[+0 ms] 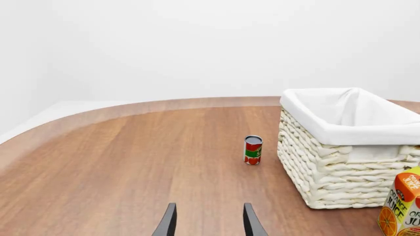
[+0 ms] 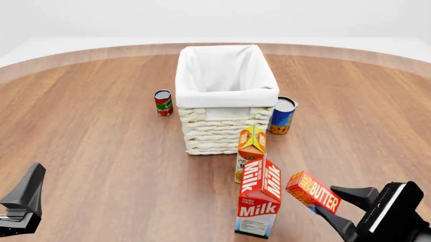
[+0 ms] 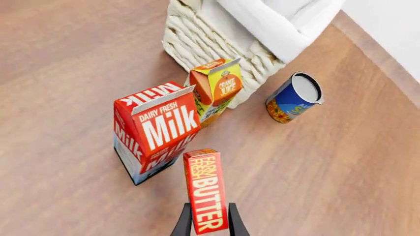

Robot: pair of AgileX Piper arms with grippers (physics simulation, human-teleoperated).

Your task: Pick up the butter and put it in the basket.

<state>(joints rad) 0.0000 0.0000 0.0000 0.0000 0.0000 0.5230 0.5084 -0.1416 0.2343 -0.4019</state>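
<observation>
The butter [image 2: 312, 192], a small red-orange box with yellow lettering, is held tilted between the fingers of my right gripper [image 2: 325, 200] at the front right, just right of the milk carton. In the right wrist view the butter [image 3: 206, 189] stands out from the shut gripper [image 3: 208, 219] above the wood. The cream wicker basket [image 2: 219, 132] with a white lining stands mid-table, beyond the cartons; it also shows in the left wrist view [image 1: 341, 167] and the right wrist view [image 3: 210, 42]. My left gripper [image 2: 25, 200] is open and empty at the front left, its fingers [image 1: 168, 221] apart.
A red-and-white milk carton [image 2: 259, 199] stands right beside the butter. An orange juice carton [image 2: 251, 146] stands between it and the basket. A red can [image 2: 163, 102] is left of the basket, a blue can [image 2: 283, 115] right of it.
</observation>
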